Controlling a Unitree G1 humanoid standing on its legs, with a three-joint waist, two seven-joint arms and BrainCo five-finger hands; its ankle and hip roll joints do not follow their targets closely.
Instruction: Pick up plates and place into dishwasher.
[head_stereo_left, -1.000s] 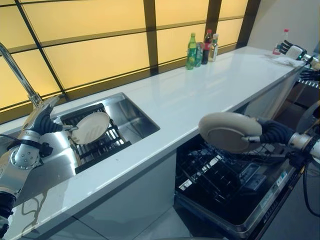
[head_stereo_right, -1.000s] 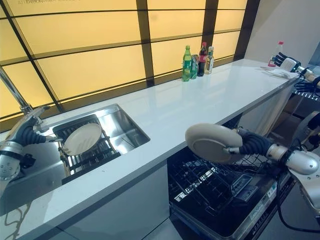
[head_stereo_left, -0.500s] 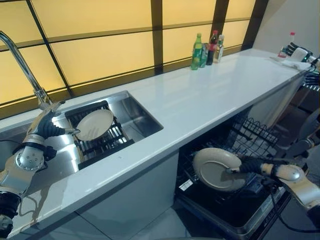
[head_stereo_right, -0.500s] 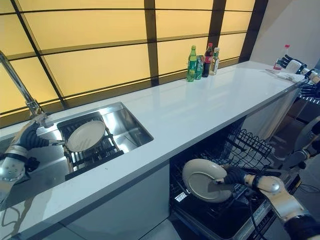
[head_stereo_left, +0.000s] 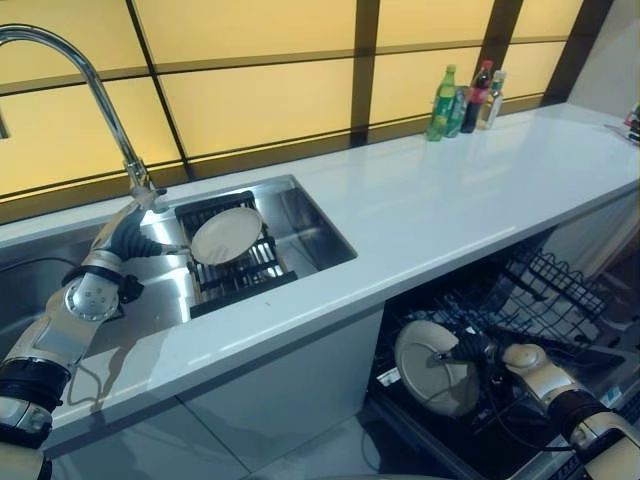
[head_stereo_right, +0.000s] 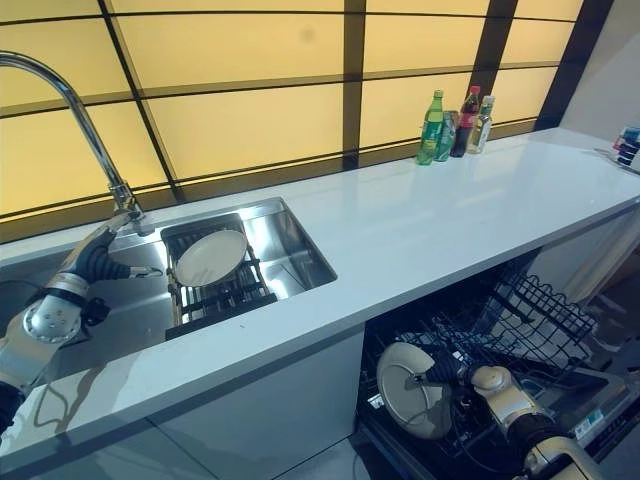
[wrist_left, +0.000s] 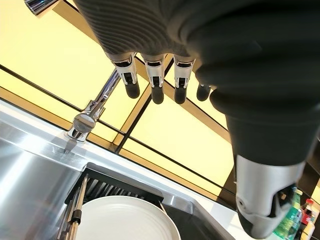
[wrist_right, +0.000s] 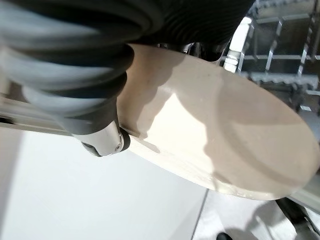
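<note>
The right hand (head_stereo_left: 472, 349) pinches a cream plate (head_stereo_left: 432, 367) by its rim, on edge, low among the dishwasher racks (head_stereo_right: 520, 312); its fingers behind the plate are hard to make out; a second plate (head_stereo_left: 226, 234) leans on the black sink rack (head_stereo_left: 240, 272), just ahead of the left hand (head_stereo_left: 140, 245), whose fingers are straight and hold nothing; beyond lie the white counter (head_stereo_left: 470, 190), a faucet (head_stereo_left: 95, 90), several bottles (head_stereo_left: 462, 100), their count unclear, and amber panels.

two plates (head_stereo_left: 226, 234) (head_stereo_left: 432, 368), three bottles (head_stereo_left: 441, 102) (head_stereo_left: 480, 95) (head_stereo_left: 494, 99) and a can by the window, one faucet (head_stereo_left: 90, 90), one dishwasher (head_stereo_left: 540, 300), that's it
</note>
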